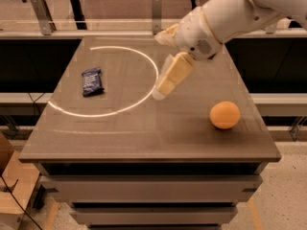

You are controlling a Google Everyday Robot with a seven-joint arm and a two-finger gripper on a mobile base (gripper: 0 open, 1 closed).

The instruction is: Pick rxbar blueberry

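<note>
**Brown table [144,143], arm [225,13] cropped at far right**

Near right sits an orange [224,115]. Mid-table, the gripper [160,92] hangs at the white ring's [122,48] right edge, fully open. Left, inside the ring, the rxbar blueberry [92,81] lies flat, print illegible.

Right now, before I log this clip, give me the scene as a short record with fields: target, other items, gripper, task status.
target: rxbar blueberry, lying flat on the left part of the table, inside the white ring
other item: orange, right part of the table, outside the ring
gripper: gripper, over the table's middle at the ring's right edge, between bar and orange, touching neither
held: nothing visible
status: bar not yet picked
</note>
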